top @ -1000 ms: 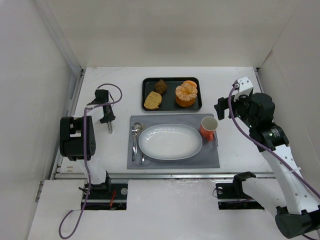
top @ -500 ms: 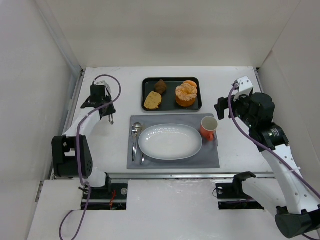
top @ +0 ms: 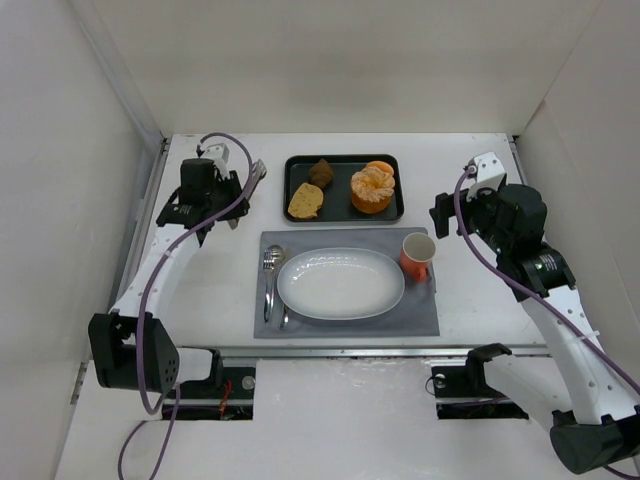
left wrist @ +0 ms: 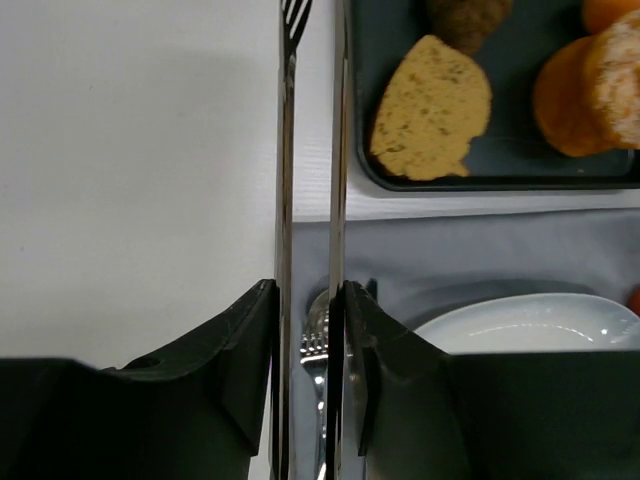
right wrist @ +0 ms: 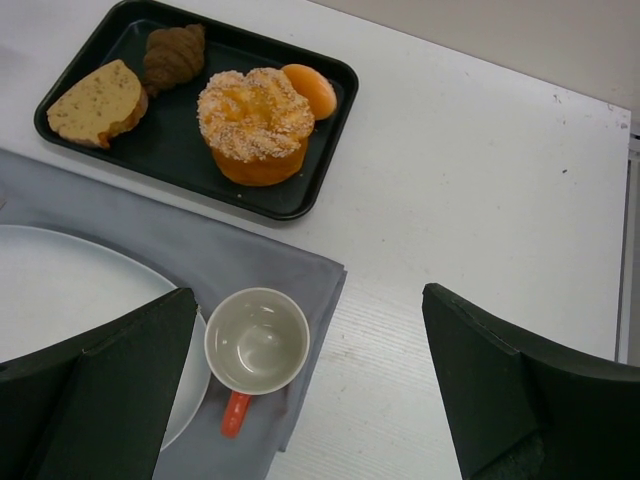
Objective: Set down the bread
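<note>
Left jaws are pinched nearly closed on metal tongs (left wrist: 285,150). Over the last second that arm swung from the left side of the desk (top: 220,300) up toward the black tray (top: 338,207), and the tongs tips are now just beside the tray's left edge, near the wedge slice (top: 305,201). Bread (top: 372,190) is unmoved, sitting in the tray's right half just beside a small orange ball (right wrist: 310,88). Right jaws are spread wide with nothing between them, hovering right of the orange cup (top: 417,255), same pose as before. White oval plate (top: 340,283) is unchanged on the grey mat (top: 420,315).
</note>
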Robot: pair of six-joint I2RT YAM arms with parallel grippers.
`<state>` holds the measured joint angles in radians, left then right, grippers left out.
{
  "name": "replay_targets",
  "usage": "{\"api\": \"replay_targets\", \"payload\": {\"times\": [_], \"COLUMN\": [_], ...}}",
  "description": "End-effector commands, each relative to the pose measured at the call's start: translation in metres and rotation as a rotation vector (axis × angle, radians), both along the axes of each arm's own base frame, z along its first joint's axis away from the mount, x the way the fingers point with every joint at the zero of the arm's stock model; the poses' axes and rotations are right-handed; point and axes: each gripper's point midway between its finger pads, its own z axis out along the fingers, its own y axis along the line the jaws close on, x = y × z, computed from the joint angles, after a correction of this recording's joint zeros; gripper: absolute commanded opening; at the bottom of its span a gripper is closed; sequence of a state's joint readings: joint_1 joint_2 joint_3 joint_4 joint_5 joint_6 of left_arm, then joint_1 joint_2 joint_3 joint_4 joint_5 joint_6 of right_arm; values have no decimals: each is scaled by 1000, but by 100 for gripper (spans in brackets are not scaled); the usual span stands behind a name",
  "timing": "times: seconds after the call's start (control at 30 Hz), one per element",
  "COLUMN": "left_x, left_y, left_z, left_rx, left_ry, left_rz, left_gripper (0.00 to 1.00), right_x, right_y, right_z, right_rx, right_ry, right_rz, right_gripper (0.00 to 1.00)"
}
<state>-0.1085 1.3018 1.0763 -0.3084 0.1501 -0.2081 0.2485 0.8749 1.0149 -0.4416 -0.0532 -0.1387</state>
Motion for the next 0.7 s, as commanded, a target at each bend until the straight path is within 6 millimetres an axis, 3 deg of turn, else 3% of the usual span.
{"api": "replay_targets", "payload": {"times": [0.0, 0.27, 0.43, 0.67], "left_x": [-2, -9, -4, 5], "left_y": [-19, -41, -55, -95], "left_z": [50, 75, 75, 75], "left_rx": [-41, -88, -103, -97], "left_ry": [-114, -161, -161, -153], "left_rz": [-83, -183, -226, -322], "left_gripper": [29, 34, 36, 37], "right_x": [6, 8, 9, 11], "right_y": [-5, -6, -8, -9], "right_z": [25, 22, 24, 21], "right_rx": [7, 2, 2, -2], "right_ry": [-82, -73, -83, -74], "right_rz": [-31, -40, -49, -57], "right_gripper": [100, 100, 100, 100]}}
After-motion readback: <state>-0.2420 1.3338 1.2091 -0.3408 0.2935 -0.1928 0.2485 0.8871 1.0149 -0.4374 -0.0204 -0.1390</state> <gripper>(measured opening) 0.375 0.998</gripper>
